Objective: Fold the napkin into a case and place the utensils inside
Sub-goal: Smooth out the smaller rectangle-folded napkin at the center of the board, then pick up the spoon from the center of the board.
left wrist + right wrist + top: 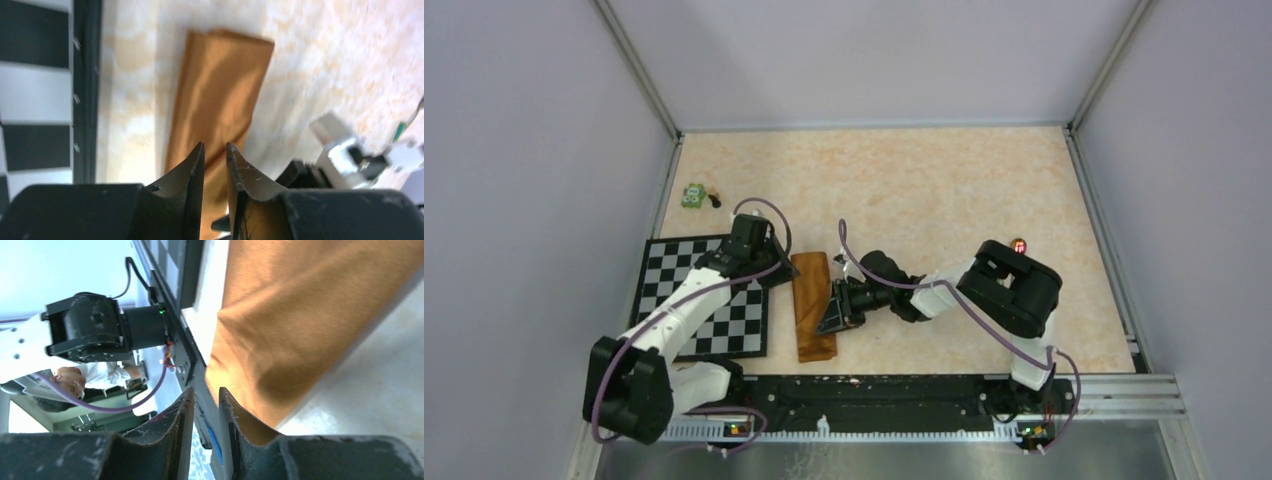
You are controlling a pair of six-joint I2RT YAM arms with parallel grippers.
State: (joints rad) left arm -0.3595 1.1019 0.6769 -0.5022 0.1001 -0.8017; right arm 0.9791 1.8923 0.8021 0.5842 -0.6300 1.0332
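The napkin (814,305) lies on the table folded into a narrow rust-orange strip that runs front to back, between my two arms. My left gripper (771,268) is at the strip's far left corner, beside the cloth. In the left wrist view its jaws (215,146) stand a little apart above the napkin (220,90), with nothing between them. My right gripper (834,312) is at the strip's right edge near the front. Its jaws (206,390) also show a narrow empty gap, with the napkin (300,315) just beside them. The utensils are out of view.
A black-and-white checkered mat (686,268) lies left of the napkin, under my left arm. A small green toy (692,196) sits at the far left. A small red-lit object (1020,244) is behind my right arm. A black rail (904,390) runs along the near edge.
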